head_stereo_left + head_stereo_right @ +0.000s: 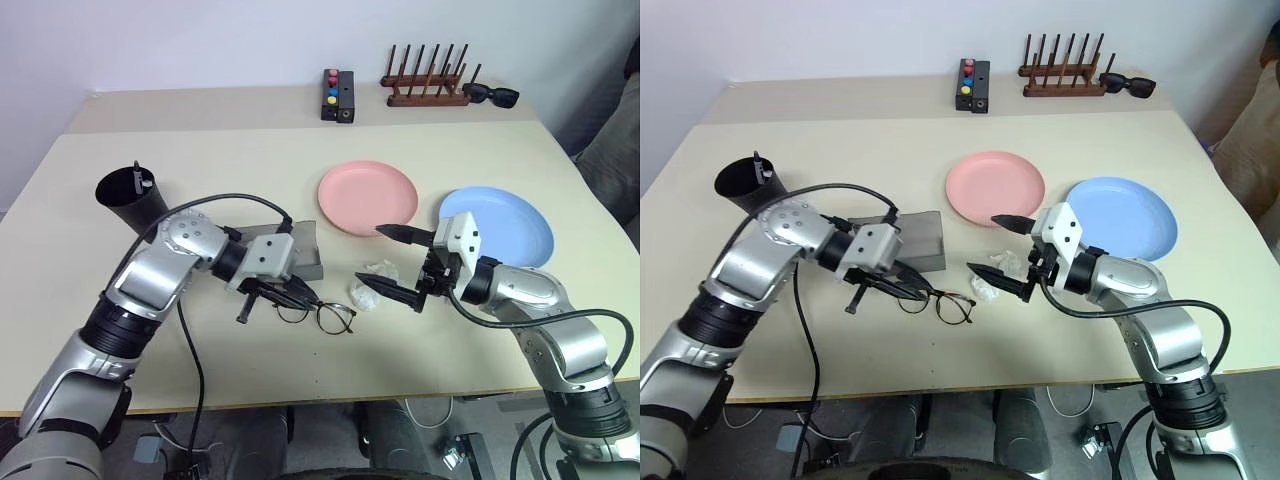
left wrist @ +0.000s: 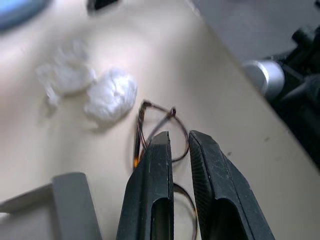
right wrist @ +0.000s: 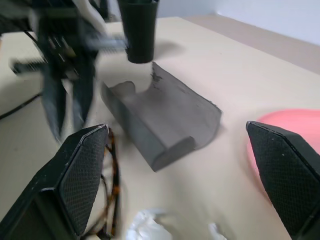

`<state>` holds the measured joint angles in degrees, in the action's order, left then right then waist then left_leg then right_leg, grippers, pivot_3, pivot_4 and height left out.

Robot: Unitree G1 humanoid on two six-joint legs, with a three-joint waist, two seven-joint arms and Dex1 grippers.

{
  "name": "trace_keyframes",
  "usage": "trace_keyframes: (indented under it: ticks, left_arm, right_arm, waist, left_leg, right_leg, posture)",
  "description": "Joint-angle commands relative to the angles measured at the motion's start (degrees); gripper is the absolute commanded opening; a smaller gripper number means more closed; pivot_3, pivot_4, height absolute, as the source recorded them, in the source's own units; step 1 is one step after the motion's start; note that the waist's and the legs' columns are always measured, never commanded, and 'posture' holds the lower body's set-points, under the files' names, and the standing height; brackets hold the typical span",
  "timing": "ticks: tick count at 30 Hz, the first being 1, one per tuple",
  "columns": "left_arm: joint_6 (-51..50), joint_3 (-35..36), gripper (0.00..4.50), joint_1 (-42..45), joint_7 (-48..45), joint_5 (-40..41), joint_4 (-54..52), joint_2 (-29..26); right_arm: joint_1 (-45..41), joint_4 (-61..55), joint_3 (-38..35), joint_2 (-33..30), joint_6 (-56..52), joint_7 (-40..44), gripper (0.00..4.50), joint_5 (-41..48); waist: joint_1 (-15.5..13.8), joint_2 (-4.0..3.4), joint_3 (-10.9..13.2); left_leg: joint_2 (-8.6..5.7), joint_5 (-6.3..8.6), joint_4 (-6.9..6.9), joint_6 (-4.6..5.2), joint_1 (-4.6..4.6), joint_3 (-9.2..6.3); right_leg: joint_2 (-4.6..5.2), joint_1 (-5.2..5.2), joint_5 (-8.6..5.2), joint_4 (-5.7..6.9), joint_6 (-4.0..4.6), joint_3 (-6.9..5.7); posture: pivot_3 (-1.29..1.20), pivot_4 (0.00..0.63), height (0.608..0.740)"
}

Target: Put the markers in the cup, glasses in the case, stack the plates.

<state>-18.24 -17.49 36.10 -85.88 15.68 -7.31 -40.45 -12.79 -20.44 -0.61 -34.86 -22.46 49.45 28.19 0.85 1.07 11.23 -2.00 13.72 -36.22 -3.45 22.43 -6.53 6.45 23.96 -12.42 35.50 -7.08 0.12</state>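
My left gripper (image 1: 298,297) is nearly shut and empty, its fingers above the tortoiseshell glasses (image 1: 335,318) just in front of the grey case (image 1: 305,255). The case lies open beside the gripper. The black cup (image 1: 135,205) stands at the far left with a marker (image 1: 137,173) sticking out of it. The pink plate (image 1: 368,197) and blue plate (image 1: 505,228) lie side by side to the right. My right gripper (image 1: 376,262) is open wide and empty, near the blue plate and pointing toward the glasses.
Crumpled white wrapping (image 1: 375,280) lies under the right gripper's fingers. At the back of the table (image 1: 230,140) stand a black box with coloured buttons (image 1: 338,95), a wooden peg rack (image 1: 425,88) and black sunglasses (image 1: 490,95).
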Motion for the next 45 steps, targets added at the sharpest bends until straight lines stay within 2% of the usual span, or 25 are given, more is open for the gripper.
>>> trace_keyframes:
  ticks: [1, 4, 7, 8, 9, 20, 28, 31, 34, 45]
  left_arm:
    - [1.5, 0.7, 0.52, -0.5, 1.5, -0.6, -0.3, -0.3]
    - [1.5, -0.2, 0.52, -0.2, 3.3, -1.9, 1.2, 0.8]
    - [5.1, -2.8, 1.29, -0.2, 4.9, -6.0, 2.4, 1.9]
    - [6.6, -3.9, 1.82, -0.3, 5.2, -7.4, 2.7, 2.1]
    - [7.7, -4.7, 2.14, -0.3, 5.4, -8.4, 3.0, 2.4]
    - [14.0, -9.4, 2.14, 2.7, 3.4, -14.1, 10.1, 4.0]
    - [14.4, -9.0, 2.14, 3.8, 2.4, -14.2, 13.2, 5.8]
    - [13.7, -8.9, 1.29, 3.5, 1.9, -13.8, 12.9, 6.1]
    - [13.1, -9.0, 0.03, 2.9, 1.2, -13.5, 12.2, 5.8]
    - [9.1, -6.2, 0.03, 2.0, -0.2, -9.0, 8.6, 4.6]
  right_arm:
    - [-1.0, 0.1, -1.2, -0.2, 1.9, 0.5, 4.5, -0.2]
    - [-1.0, 0.5, -1.0, 0.0, 2.4, 0.7, 4.5, -0.5]
    - [-1.0, 0.6, -0.5, 0.4, 2.6, 0.7, 4.5, -0.6]
    - [-0.9, 0.6, -0.4, 0.5, 2.7, 0.7, 4.5, -0.6]
    - [-0.8, 0.6, -0.3, 0.7, 2.8, 0.7, 4.5, -0.7]
    - [0.0, 0.4, -0.1, 1.1, 3.1, 0.4, 4.5, -0.9]
    - [0.0, -0.2, 0.3, 1.4, 2.7, -0.2, 4.5, -0.9]
    - [-0.2, -0.2, 0.3, 1.5, 2.6, -0.3, 4.5, -1.0]
    - [-0.4, -0.3, 0.4, 1.4, 2.5, -0.4, 4.5, -1.0]
    - [-0.7, -0.4, 0.2, 1.1, 2.2, -0.8, 4.5, -0.9]
  waist:
    - [0.0, 0.0, 0.0]
    - [0.0, 0.0, 0.0]
    - [0.0, 0.0, 0.0]
    - [0.0, 0.0, 0.0]
    - [0.0, 0.0, 0.0]
    - [0.0, 0.0, 0.0]
    - [0.0, 0.0, 0.0]
    - [0.0, 0.0, 0.0]
    - [0.0, -0.02, 0.0]
    - [-0.1, -0.04, 0.0]
  left_leg:
    - [0.0, 0.0, 0.0, 0.0, 0.0, 0.0]
    - [0.0, 0.0, 0.0, 0.0, 0.0, 0.0]
    - [0.0, 0.0, 0.0, 0.0, 0.0, 0.01]
    - [0.0, 0.0, -0.01, 0.0, 0.0, 0.01]
    - [-0.01, 0.0, -0.01, 0.0, 0.01, 0.01]
    - [-0.01, 0.0, 0.0, 0.0, 0.01, 0.01]
    - [-0.01, 0.0, -0.01, 0.0, 0.02, 0.01]
    - [-0.01, 0.0, 0.0, 0.0, 0.01, 0.01]
    - [-0.01, 0.0, -0.01, 0.0, 0.01, 0.01]
    - [-0.01, 0.0, -0.02, 0.01, -0.11, -0.02]
  right_leg:
    - [0.0, 0.0, 0.0, 0.0, 0.0, 0.0]
    - [0.0, 0.0, 0.0, -0.01, 0.0, 0.0]
    - [0.0, 0.0, 0.0, -0.01, 0.0, 0.0]
    - [0.0, 0.0, 0.0, -0.01, 0.0, 0.0]
    - [0.0, 0.0, 0.0, -0.01, 0.0, 0.0]
    - [0.0, 0.0, 0.0, -0.02, 0.0, 0.0]
    - [0.0, 0.0, 0.01, -0.02, -0.01, 0.0]
    - [0.0, 0.0, 0.01, -0.01, -0.01, 0.0]
    - [0.0, -0.02, 0.01, -0.02, -0.01, 0.0]
    - [0.0, -0.19, 0.0, -0.06, -0.01, -0.01]
  posture:
    - [0.0, 0.15, 0.734]
    - [0.0, 0.15, 0.734]
    - [0.0, 0.15, 0.734]
    - [0.0, 0.15, 0.734]
    - [0.0, 0.15, 0.734]
    - [0.0, 0.15, 0.734]
    - [0.0, 0.15, 0.734]
    - [0.0, 0.15, 0.734]
    - [0.0, 0.15, 0.734]
    - [0.0, 0.15, 0.734]
